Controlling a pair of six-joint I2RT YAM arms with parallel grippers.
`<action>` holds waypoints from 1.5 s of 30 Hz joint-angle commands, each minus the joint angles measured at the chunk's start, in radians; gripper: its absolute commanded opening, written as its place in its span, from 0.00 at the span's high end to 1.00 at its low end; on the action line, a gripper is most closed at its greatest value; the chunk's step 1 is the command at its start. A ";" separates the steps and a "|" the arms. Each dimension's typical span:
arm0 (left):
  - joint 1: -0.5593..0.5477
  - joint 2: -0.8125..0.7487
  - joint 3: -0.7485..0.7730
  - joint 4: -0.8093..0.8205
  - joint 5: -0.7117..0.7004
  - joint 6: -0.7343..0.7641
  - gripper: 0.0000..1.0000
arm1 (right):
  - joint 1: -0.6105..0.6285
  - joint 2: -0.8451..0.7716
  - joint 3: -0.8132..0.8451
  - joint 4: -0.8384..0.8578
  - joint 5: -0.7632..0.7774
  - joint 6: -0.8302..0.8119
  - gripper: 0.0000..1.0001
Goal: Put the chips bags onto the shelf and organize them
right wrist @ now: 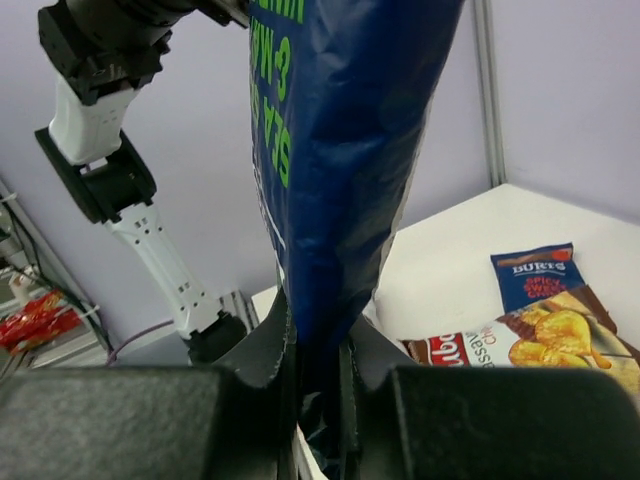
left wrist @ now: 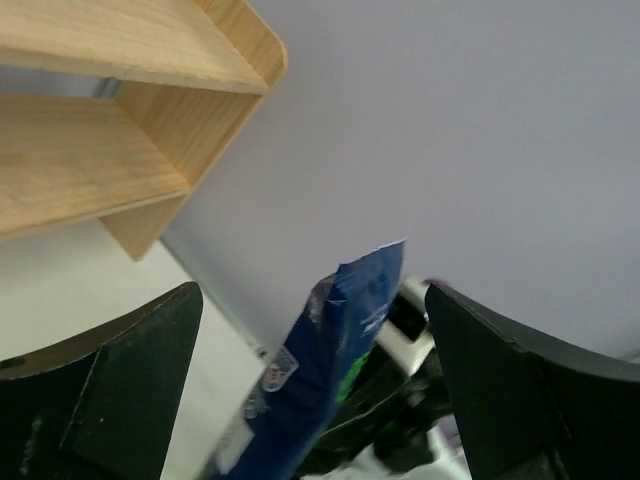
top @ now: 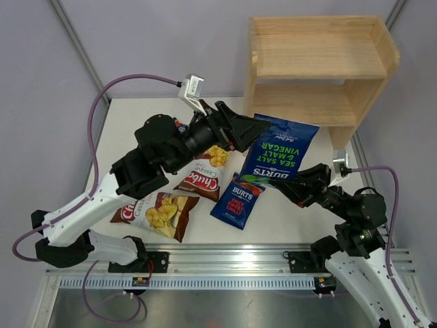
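My right gripper is shut on the bottom edge of a big dark blue Burts bag with green lettering and holds it up above the table; the right wrist view shows the bag pinched in the gripper. My left gripper is open at the bag's upper left edge. In the left wrist view the bag stands between its spread fingers, touching neither. A small red-lettered Burts bag and two Chuba bags lie on the table. The wooden shelf stands at the far right.
The shelf's two tiers hold nothing that I can see. The small Burts bag and a Chuba bag lie below the lifted bag. The left arm reaches over the table's middle. Grey walls close in on both sides.
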State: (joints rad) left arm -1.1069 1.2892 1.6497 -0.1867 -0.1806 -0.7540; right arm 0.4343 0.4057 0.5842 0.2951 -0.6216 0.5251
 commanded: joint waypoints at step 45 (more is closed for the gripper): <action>-0.028 -0.236 -0.734 0.878 0.020 -0.223 1.00 | 0.007 0.056 -0.069 0.395 0.103 0.481 0.02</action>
State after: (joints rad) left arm -1.1191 1.0351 0.9161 0.4805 -0.0952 -0.9249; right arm 0.4385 0.4316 0.5190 0.5209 -0.6056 0.9527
